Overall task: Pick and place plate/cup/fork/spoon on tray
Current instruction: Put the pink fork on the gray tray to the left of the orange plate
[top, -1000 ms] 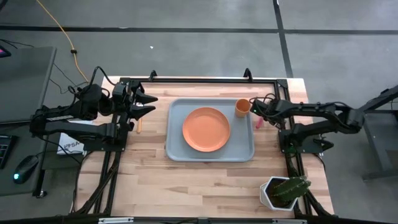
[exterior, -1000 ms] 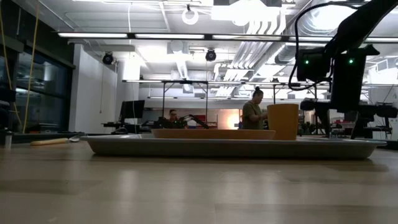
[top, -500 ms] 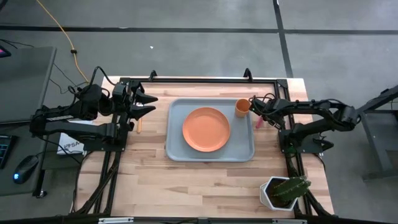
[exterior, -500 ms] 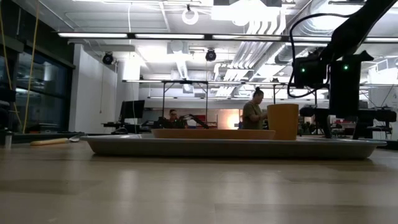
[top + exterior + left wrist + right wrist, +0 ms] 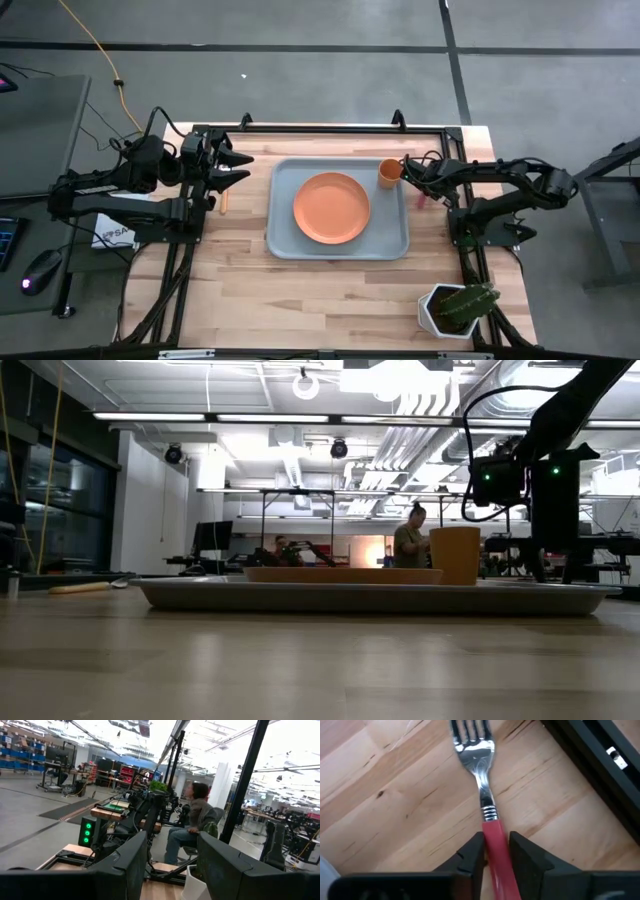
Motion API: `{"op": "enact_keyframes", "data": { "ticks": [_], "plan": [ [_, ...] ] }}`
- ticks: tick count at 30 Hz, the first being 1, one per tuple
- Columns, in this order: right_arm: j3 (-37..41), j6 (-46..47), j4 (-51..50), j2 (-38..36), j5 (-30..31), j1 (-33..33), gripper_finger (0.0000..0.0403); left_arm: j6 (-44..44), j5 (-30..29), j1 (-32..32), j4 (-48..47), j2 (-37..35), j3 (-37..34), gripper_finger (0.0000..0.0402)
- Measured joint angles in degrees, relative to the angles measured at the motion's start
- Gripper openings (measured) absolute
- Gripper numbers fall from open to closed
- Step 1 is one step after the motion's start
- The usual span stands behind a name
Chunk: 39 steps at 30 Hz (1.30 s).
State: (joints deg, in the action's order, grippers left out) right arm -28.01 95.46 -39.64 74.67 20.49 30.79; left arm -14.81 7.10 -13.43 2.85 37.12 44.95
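The grey-blue tray [image 5: 282,240] lies mid-table with the orange plate [image 5: 331,208] in its middle and the orange cup [image 5: 389,173] upright in its far right corner. The pink-handled fork [image 5: 485,785] lies flat on the wood just right of the tray, and it also shows in the high view [image 5: 419,198]. My right gripper [image 5: 495,855] is low over it, shut on its handle. The orange-handled spoon [image 5: 225,203] lies on the table left of the tray. My left gripper [image 5: 243,167] hovers open above the spoon's far end. My right gripper pinches the fork's pink handle [image 5: 493,834] between its two fingers, close to the metal neck. The fingers come from above, pointing down, and lie across the handle. The fork lies flat on the table, tines pointing away from the gripper.
A white pot with a green plant [image 5: 455,310] stands at the near right corner. A black frame rail [image 5: 600,765] runs along the table just beyond the fork. Bare wood lies along the table's near side [image 5: 330,295]. People sit in the room behind.
My right gripper has gone down toward the table at the fork, beside the tray's right edge. The fork, cup, plate and tray have stayed where they were.
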Motion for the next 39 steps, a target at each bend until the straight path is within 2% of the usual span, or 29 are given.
{"op": "enact_keyframes", "data": {
  "ticks": [11, 28, 39],
  "plan": [
    [0.0, -2.7, 0.0, 0.0, 0.0, 0.0, 0.0051, 0.0, 0.0, 0.0, 0.0, 0.0, 0.0, 0.0161],
    [0.0, -4.6, -0.1, -0.2, -0.2, -0.1, 0.0048, -0.2, 0.0, 0.0, 0.0, 0.0, 0.0, 0.0161],
    [0.0, -7.5, -1.3, -4.5, 1.0, -0.1, 0.0048, -0.2, 0.0, 0.0, 0.0, 0.0, 0.0, 0.0161]
  ]
}}
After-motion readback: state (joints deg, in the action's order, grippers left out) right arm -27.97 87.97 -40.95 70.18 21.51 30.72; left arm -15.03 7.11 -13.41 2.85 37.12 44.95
